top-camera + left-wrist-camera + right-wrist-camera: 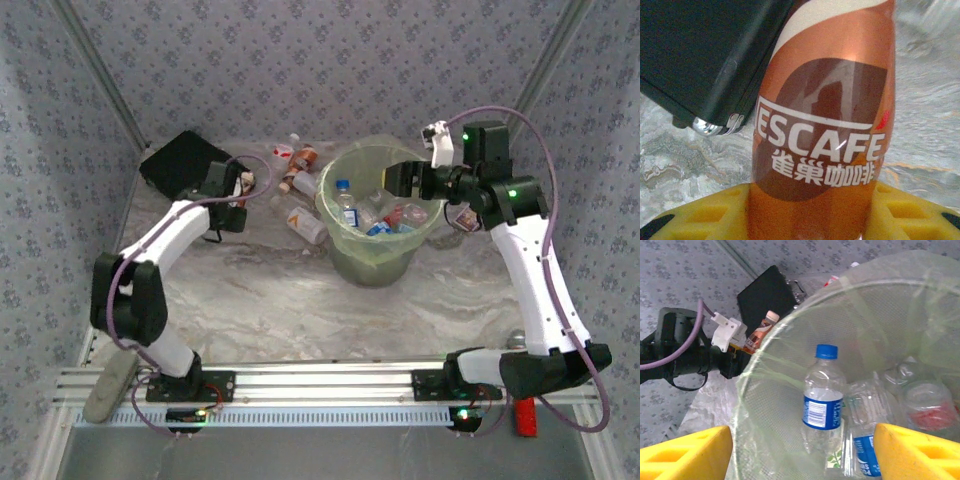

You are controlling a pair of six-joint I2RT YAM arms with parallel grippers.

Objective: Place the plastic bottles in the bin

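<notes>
My left gripper (810, 215) is shut on an orange coffee-label plastic bottle (825, 125), its yellow pads (700, 215) pressed to both sides. From above, this gripper (243, 186) sits at the back left beside the black case. The pale green bin (372, 262) stands mid-table and holds several bottles, one with a blue cap (823, 400). My right gripper (402, 180) hovers open over the bin's right rim with nothing between its fingers (685, 455). Loose bottles lie left of the bin (305, 225), (298, 170). The right wrist view catches the held orange bottle (760, 332) beyond the bin's rim (790, 322).
A flat black case (180, 160) lies at the back left, right against the held bottle (700, 55). Patterned fabric walls close in the marble table on three sides. A red object (525, 415) lies by the right base and a grey one (110, 385) by the left.
</notes>
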